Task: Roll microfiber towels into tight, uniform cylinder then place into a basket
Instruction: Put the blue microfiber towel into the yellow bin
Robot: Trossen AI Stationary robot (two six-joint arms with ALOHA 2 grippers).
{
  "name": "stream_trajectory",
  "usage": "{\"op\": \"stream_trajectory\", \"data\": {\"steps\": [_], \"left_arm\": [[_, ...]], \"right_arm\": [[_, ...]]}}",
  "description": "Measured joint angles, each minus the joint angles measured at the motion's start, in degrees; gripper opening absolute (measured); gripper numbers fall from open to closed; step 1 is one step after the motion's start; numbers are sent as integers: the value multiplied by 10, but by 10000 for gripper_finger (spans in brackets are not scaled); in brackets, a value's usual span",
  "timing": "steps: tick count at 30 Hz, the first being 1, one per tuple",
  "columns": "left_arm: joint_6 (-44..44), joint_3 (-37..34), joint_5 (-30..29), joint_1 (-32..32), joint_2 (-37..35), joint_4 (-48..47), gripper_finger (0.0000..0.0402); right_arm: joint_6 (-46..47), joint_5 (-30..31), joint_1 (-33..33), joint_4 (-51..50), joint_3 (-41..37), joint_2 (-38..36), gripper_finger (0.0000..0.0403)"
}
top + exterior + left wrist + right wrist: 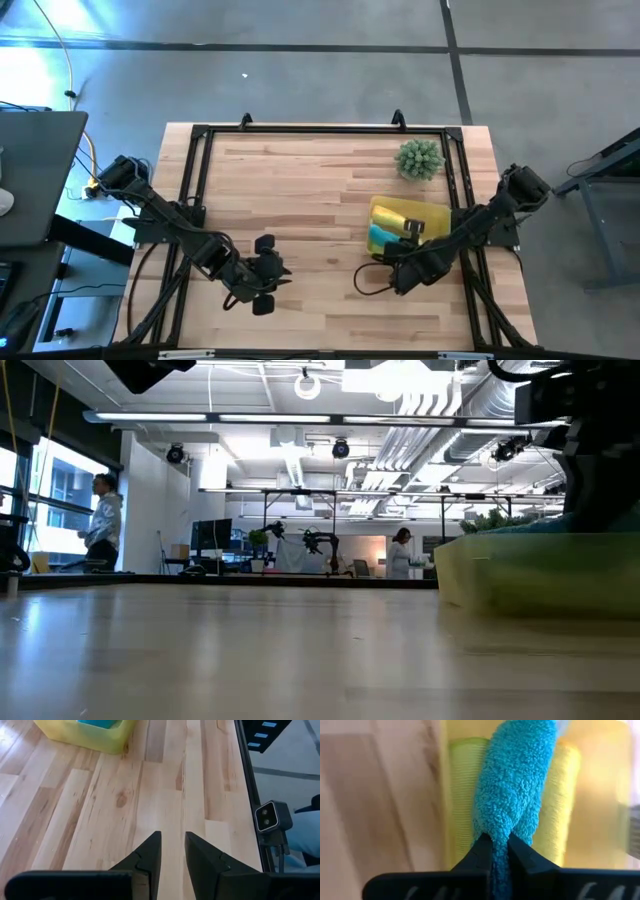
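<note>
The yellow translucent basket [432, 214] stands at the table's right, and its near wall fills the right of the low view [540, 575]. A lime green towel [465, 785] and a yellow towel [562, 795] lie in it side by side. A rolled teal towel [512, 780] stretches over and between them, with my right gripper [498, 851] shut on it above the basket's near end [398, 243]. My left gripper [173, 851] stands open over bare wood at the table's near left [280, 278], pointing toward the basket [85, 737]. My right gripper pinches the near end of the teal roll [500, 827] between its two fingers. The fingers slant steeply down from above and from the table's near side, in line with the roll. The roll runs away from the fingers over the basket, between the lime green and yellow towels.
A spiky green ball-shaped plant [419, 159] stands just beyond the basket, near the far right corner. A black frame [320, 130] runs round the table. A small camera [270, 817] sits at the table's edge. Bare wood spreads between the arms.
</note>
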Motion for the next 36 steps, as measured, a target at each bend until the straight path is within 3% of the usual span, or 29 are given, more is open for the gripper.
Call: {"op": "stream_trajectory", "data": {"steps": [15,22,30,36], "left_arm": [[-5,0,0,0,0,16,76],[-6,0,0,-9,0,18,76],[-6,0,2,-17,0,32,76],[-6,0,2,-17,0,46,76]], "right_arm": [[-25,11,-55,-26,0,1,10],[-41,-15,-61,65,-55,-7,9],[-22,-13,-69,120,-129,-101,4],[10,-61,-102,230,-219,-185,4]]}}
